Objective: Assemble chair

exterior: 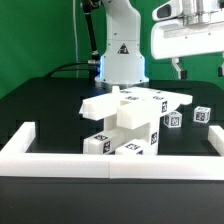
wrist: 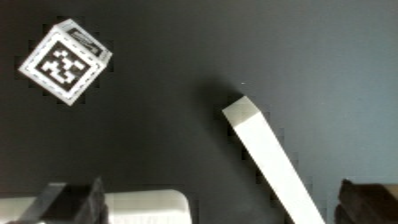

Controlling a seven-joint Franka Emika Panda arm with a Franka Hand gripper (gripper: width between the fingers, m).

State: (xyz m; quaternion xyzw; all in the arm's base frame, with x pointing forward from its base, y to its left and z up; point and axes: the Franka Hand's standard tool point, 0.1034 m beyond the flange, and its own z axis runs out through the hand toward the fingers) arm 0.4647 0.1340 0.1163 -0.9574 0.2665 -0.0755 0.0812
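Smooth white rail [exterior: 110,160] fronts blocky tagged chair [exterior: 126,124] (matte black table [exterior: 40,105]).

One pile of chair parts [exterior: 125,118], too overlapped to count; two tagged blocks [exterior: 172,120] [exterior: 201,115] beside it; several white rails [exterior: 60,160].

— Exterior view?
— The white robot arm [exterior: 118,45] is cut at the top edge; tags [exterior: 101,141] on the white plastic chair parts [exterior: 125,125] are too small to read.
— Wrist view?
— Blurred; dark gripper fingers [wrist: 71,200] and a long white bar [wrist: 267,150] run off the edge.
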